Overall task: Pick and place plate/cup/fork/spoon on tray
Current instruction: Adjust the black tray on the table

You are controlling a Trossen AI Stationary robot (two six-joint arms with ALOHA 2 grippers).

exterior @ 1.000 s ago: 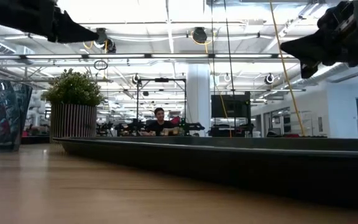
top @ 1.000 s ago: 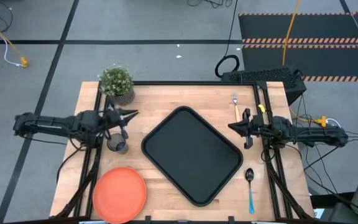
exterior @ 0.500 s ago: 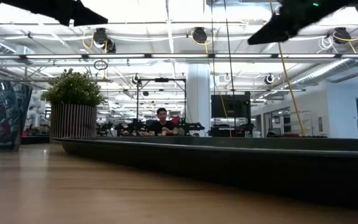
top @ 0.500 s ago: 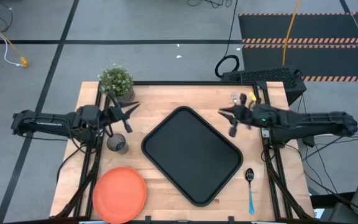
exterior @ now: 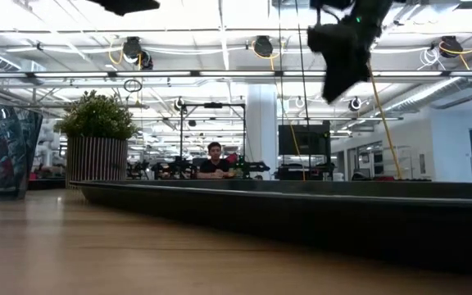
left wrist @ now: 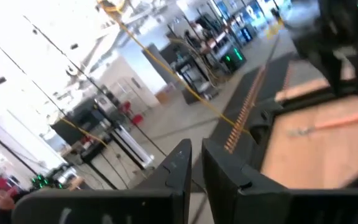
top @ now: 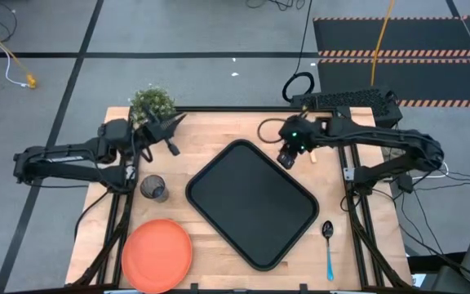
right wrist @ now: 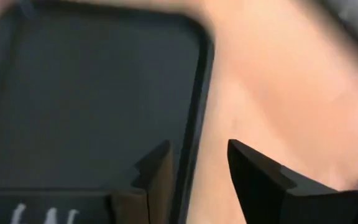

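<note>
The black tray (top: 251,204) lies at the table's middle. My right gripper (top: 286,157) hangs open over the tray's far right rim (right wrist: 194,99), pointing down, with nothing between its fingers. The fork (left wrist: 328,123), with an orange handle, lies on the wood at the far right; in the high view my right arm covers most of it. The dark cup (top: 152,189) stands left of the tray. The orange plate (top: 157,254) lies at the near left. The blue-handled spoon (top: 329,247) lies at the near right. My left gripper (top: 172,132) is raised beside the plant, shut but for a thin slit, holding nothing.
A grey pot with a green plant (top: 152,107) stands at the far left corner, right by my left gripper. Black frame rails (top: 349,147) run along the table's sides. Bare wood (top: 219,139) lies between the plant and the tray. A person sits far off in the room (exterior: 213,161).
My right gripper has swung from the table's right side toward the tray's far right edge and tipped over until it points down. My left gripper has risen and gone toward the far edge, away from the cup and closer to the plant.
</note>
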